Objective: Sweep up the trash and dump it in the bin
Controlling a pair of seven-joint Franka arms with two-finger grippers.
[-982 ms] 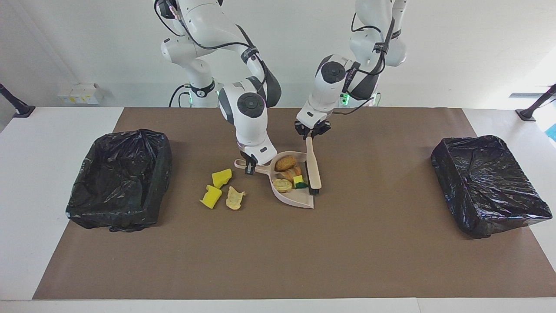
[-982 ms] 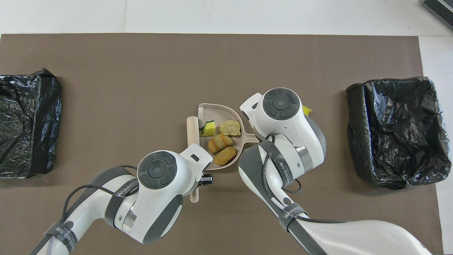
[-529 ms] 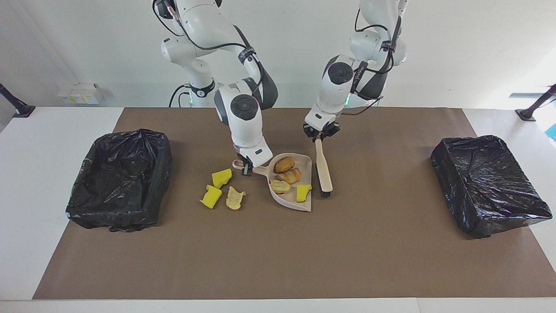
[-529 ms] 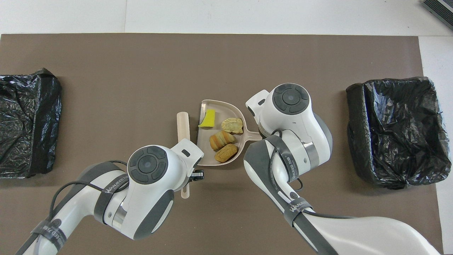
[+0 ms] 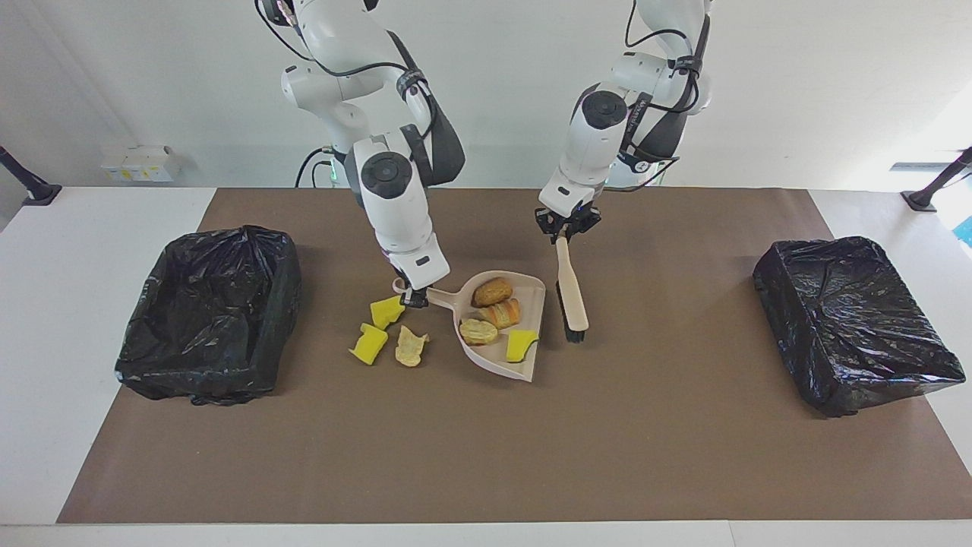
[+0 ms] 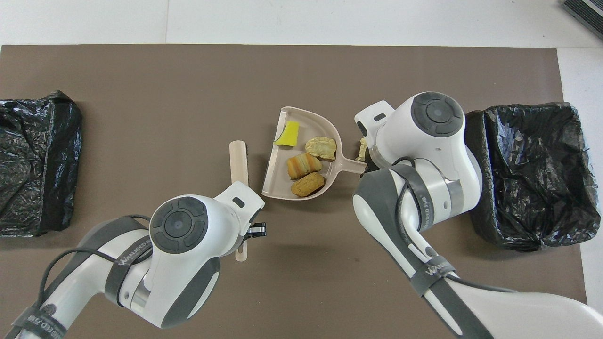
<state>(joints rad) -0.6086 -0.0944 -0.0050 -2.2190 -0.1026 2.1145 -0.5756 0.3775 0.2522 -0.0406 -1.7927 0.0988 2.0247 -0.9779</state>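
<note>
My right gripper (image 5: 414,298) is shut on the handle of the beige dustpan (image 5: 534,292), held slightly above the mat. In the pan lie three bread pieces (image 5: 493,291) and a yellow sponge chunk (image 5: 522,344). Loose trash lies on the mat under the handle: two yellow sponge chunks (image 5: 387,311) and a tan scrap (image 5: 411,346). My left gripper (image 5: 566,230) is shut on the handle of the brush (image 5: 571,292), which hangs bristles-down beside the pan's open mouth. In the overhead view, the dustpan (image 6: 282,186) and brush (image 6: 239,160) show, and my right wrist hides the sponges.
A brown mat covers the table. One black-lined bin (image 5: 209,311) stands at the right arm's end, close to the loose trash. Another black-lined bin (image 5: 854,323) stands at the left arm's end.
The brush has pulled out of the pan toward the left arm's end and risen. The dustpan has lifted and shifted toward the right arm's end; the sponge chunk slid toward its mouth.
</note>
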